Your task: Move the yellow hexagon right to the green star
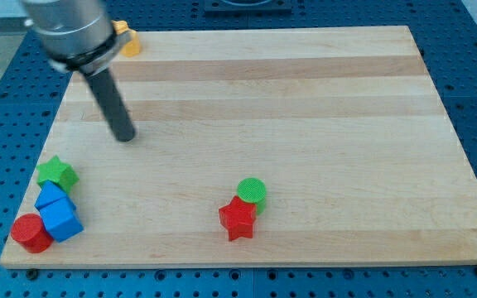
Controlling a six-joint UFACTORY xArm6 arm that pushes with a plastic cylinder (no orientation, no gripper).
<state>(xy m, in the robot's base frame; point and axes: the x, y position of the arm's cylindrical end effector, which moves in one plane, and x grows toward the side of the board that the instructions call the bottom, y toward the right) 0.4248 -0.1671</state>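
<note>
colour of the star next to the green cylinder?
Red. The red star touches the green cylinder near the board's bottom edge; camera view, the only one, shows it clearly.

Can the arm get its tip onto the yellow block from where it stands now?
Probably yes. My tip rests on bare board below the yellow block, which sits at the board's top edge, partly hidden behind the arm. No other block lies between them.
</note>
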